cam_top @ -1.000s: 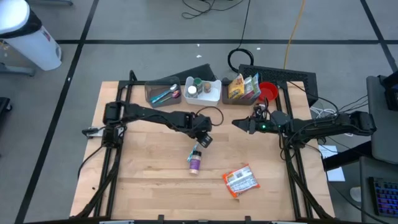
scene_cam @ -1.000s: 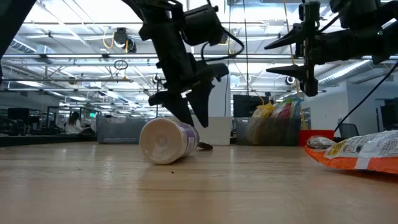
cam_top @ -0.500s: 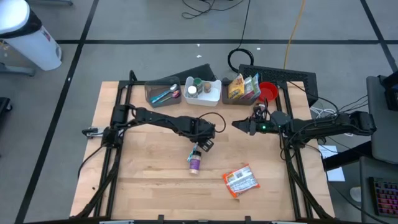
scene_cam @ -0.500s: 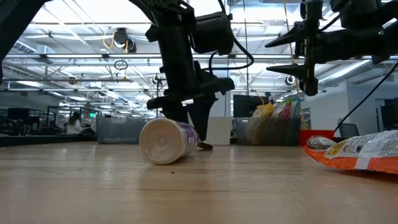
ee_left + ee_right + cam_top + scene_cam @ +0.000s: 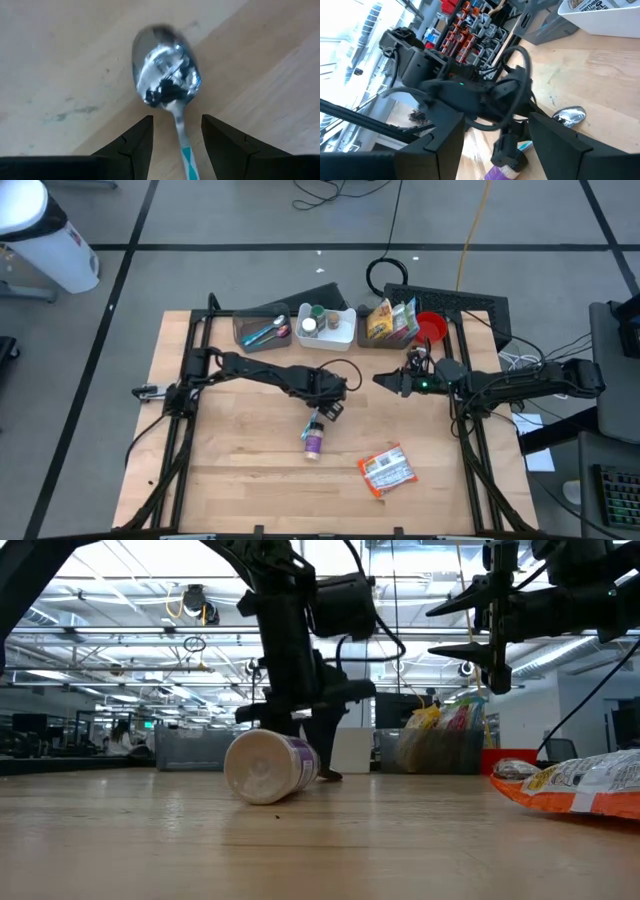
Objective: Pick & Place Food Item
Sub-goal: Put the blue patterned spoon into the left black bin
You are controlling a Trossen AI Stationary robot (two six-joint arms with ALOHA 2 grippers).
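On the wooden table (image 5: 230, 470), near its centre, the left gripper (image 5: 326, 408) is held low over a metal spoon (image 5: 166, 82); its fingers (image 5: 134, 142) are parted narrowly astride the spoon's handle, apparently not touching it. Just beside it, a purple-labelled seasoning bottle is seen lying on its side. Farther right, an orange snack bag (image 5: 387, 470) is laid flat. At the right, the right gripper (image 5: 384, 378) is poised in the air, moderately open and empty.

Between the left gripper's (image 5: 172, 142) matt black plastic fingers (image 5: 136, 145) lies a glossy metal spoon (image 5: 165, 75) with a teal-striped plastic handle. The table (image 5: 60, 60) under it is pale, smooth, lightly scuffed wood. Nearby, a purple-labelled plastic seasoning bottle.
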